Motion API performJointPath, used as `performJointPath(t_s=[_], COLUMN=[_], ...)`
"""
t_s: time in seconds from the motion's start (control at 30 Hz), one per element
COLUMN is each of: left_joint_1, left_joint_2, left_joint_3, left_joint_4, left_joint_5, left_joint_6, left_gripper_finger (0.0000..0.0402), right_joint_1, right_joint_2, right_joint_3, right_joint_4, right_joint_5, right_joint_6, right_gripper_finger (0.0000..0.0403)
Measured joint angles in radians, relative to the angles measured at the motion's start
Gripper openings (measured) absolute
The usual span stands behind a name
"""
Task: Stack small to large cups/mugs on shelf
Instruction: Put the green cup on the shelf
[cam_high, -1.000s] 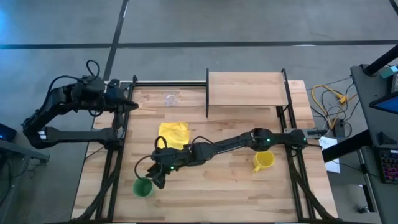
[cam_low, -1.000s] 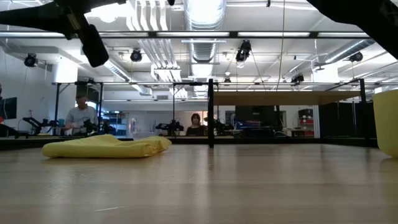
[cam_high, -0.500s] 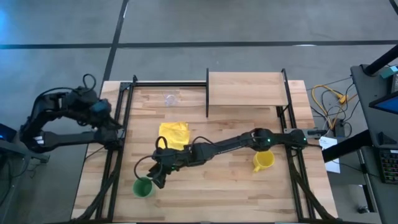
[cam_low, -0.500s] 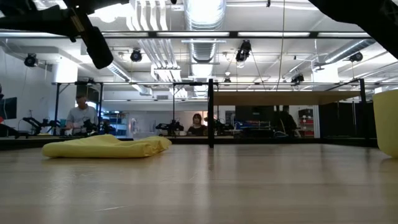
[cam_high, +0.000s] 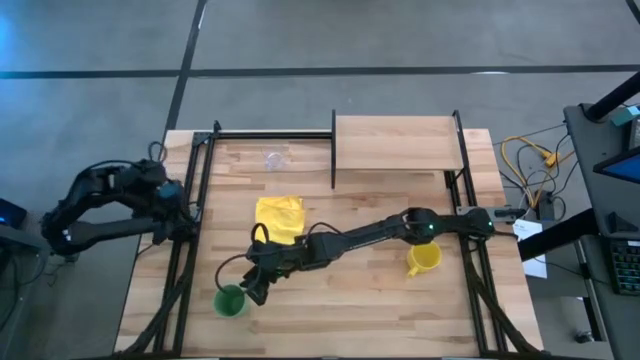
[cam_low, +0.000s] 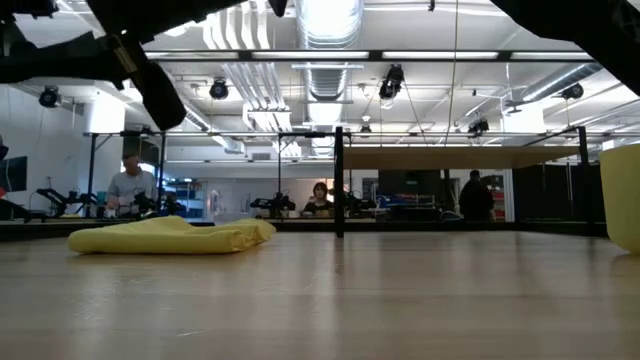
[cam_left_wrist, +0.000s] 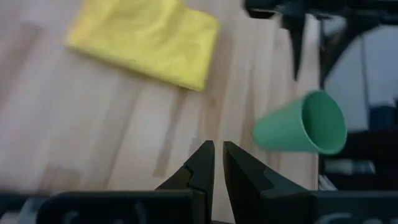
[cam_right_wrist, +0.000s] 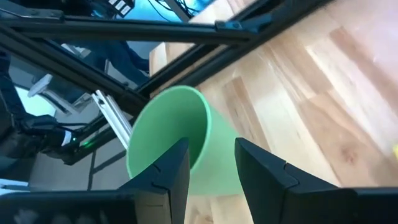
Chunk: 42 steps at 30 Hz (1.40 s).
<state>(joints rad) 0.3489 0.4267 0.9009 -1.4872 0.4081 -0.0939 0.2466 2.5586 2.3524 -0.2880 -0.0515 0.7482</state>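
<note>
The green cup (cam_high: 231, 301) stands upright on the table near its near-left corner, mouth up. My right gripper (cam_high: 254, 288) is stretched across the table to it. It is open, and in the right wrist view its fingertips (cam_right_wrist: 211, 152) stand just before the green cup (cam_right_wrist: 180, 134). The yellow mug (cam_high: 422, 258) stands on the table at the right. The clear cup (cam_high: 275, 158) stands near the far edge, left of the shelf (cam_high: 397, 140). My left gripper (cam_left_wrist: 218, 158) is shut and held over the frame rail along the table's left side. My right gripper comes at the green cup's upper wall (cam_right_wrist: 217, 134) slanting down from the table's far right. Its two fingers frame the wall below the rim. I cannot tell whether they touch it. The cup stands on the table.
A folded yellow cloth (cam_high: 279, 214) lies flat on the table, left of centre. Black frame posts and rails (cam_high: 190, 250) run along the left edge close to the green cup. Cables (cam_high: 530, 165) lie beyond the right edge. People show in the room (cam_low: 128, 180) behind the table.
My left arm has drawn back from the table's far-left corner, moving down and toward the table's near side, slightly left. The right gripper and the green cup have stayed where they were.
</note>
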Motion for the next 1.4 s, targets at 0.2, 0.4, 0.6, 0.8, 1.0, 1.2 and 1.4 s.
performJointPath(t_s=[0.2,0.4,0.6,0.8,1.0,1.2,1.4], left_joint_1=[0.0,0.0,0.0,0.0,0.0,-0.001,-0.001], left_joint_2=[0.005,0.004,0.004,0.002,0.0,0.0,0.0], left_joint_3=[-0.086,-0.13,-0.16,-0.188,-0.188,-0.188,-0.188], left_joint_4=[0.053,0.076,0.103,0.119,0.128,0.146,0.146], left_joint_5=[0.095,0.205,0.254,0.254,0.253,0.249,0.241], left_joint_6=[0.14,0.204,0.215,0.208,0.207,0.206,0.206], left_gripper_finger=[0.002,0.002,0.002,0.002,0.002,0.002,0.002], right_joint_1=[0.006,0.011,0.011,0.011,0.011,0.011,0.008], right_joint_2=[0.023,0.023,0.024,0.026,0.038,0.054,0.056], right_joint_3=[0.0,0.002,0.003,0.002,0.002,0.002,0.002], right_joint_4=[0.026,0.055,0.06,0.058,0.055,0.06,0.059], right_joint_5=[-0.01,-0.011,-0.011,-0.003,0.0,0.0,0.0], right_joint_6=[0.045,0.057,0.058,0.063,0.064,0.076,0.067], right_gripper_finger=[0.0123,0.0123,0.0123,0.0123,0.0123,0.0123,0.0123])
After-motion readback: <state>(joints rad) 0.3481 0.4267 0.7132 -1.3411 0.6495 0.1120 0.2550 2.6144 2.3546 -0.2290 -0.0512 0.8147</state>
